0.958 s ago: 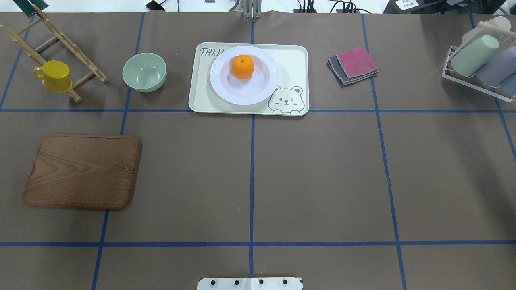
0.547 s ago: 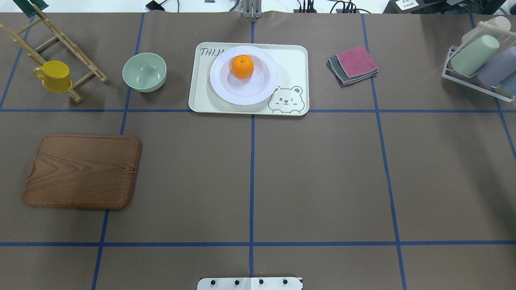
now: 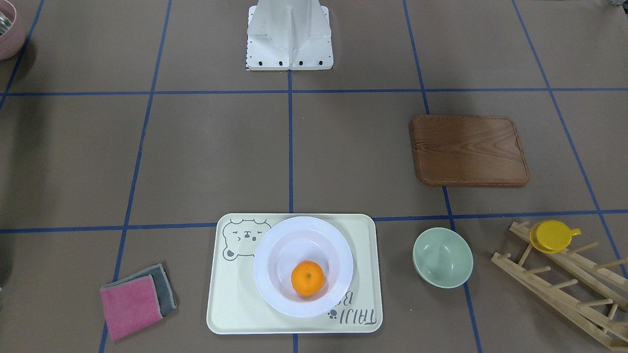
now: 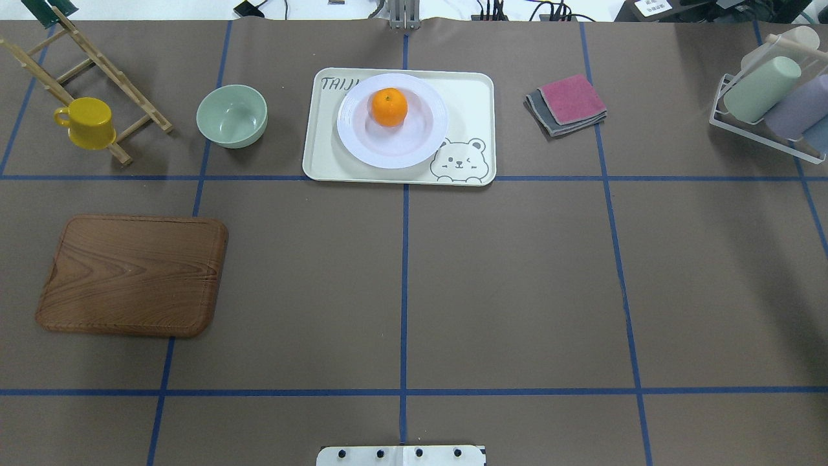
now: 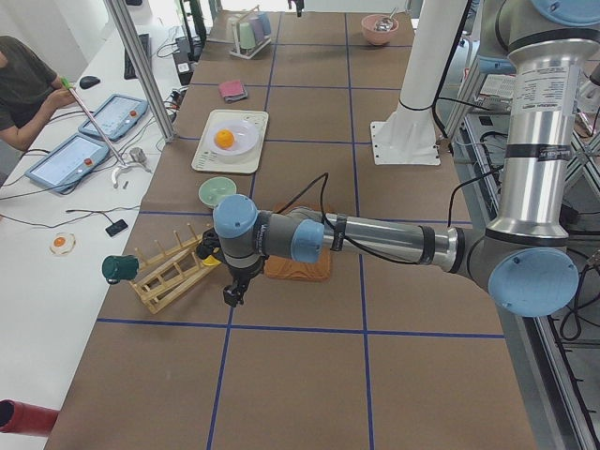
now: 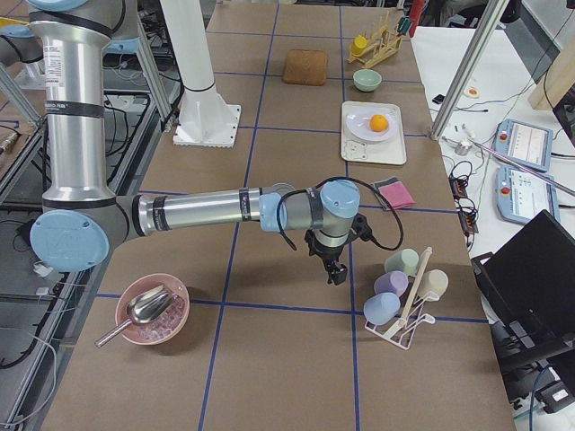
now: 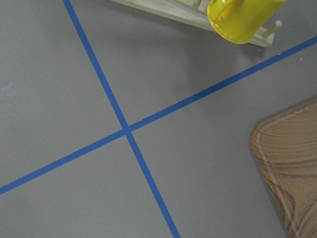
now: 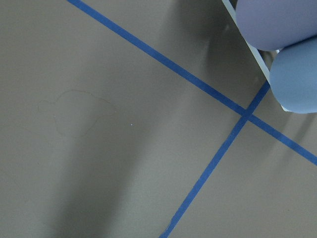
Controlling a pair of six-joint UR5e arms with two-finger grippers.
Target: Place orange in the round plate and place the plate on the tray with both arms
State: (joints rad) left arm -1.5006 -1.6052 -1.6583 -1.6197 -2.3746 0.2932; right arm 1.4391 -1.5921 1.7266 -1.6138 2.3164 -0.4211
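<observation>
Nearest the robot's side, the white base plate [image 4: 401, 455] sits at the table's edge on the centre tape line. On the left, a little farther in, a brown wooden board [image 4: 132, 275] lies flat on the brown cover.

The left arm [image 5: 375, 239] reaches out low past that board's left end. The left gripper [image 5: 232, 292] points down above the table, close to the wooden rack [image 4: 113, 71]. It shows only in the side view, and its fingers are wide apart. I see nothing in it.

The right arm [image 6: 207, 211] stretches out the other way. The right gripper [image 6: 334, 272] hangs point-down over the right end, just beside the stand of pastel cups [image 4: 760, 90]. It is wide open too. Nothing shows in its grasp.

Both arms are well apart from the tray [image 4: 472, 97], which lies in the far row at the centre line. The round plate [image 4: 349, 129] rests flat on the tray, left of its middle. It hides part of the lettering, and the bear drawing is clear at the tray's near right corner. The orange [image 4: 389, 107] sits in the plate's sunken centre, toward its far side, stem dimple up.

To the tray's left stands a pale-green bowl [image 4: 231, 116]. Farther left, a yellow cup [image 4: 87, 123] hangs on the rack. To the tray's right lie folded pink and grey cloths [image 4: 568, 103].
</observation>
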